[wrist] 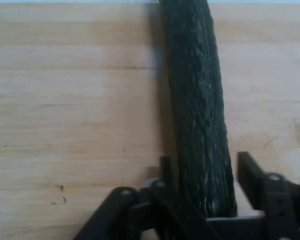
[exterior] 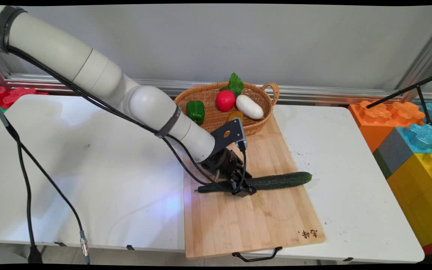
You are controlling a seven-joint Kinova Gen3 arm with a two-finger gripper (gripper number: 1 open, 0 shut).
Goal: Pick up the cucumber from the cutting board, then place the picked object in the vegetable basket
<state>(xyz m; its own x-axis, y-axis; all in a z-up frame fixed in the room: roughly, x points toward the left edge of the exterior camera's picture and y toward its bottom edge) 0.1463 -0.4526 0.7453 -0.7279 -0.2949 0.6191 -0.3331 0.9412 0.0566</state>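
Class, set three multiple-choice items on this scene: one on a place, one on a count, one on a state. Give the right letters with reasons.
1. Where does the cucumber lie?
A in the basket
B on the cutting board
C on the bare table

2. How many items show in the basket?
A one
B two
C at least four

3. How do the gripper fingers stand?
A either side of the cucumber
B high above it
C inside the basket

Answers: B, wood lies under it; C, pepper, tomato, white vegetable, orange piece; A, hand view shows fingers flanking it.
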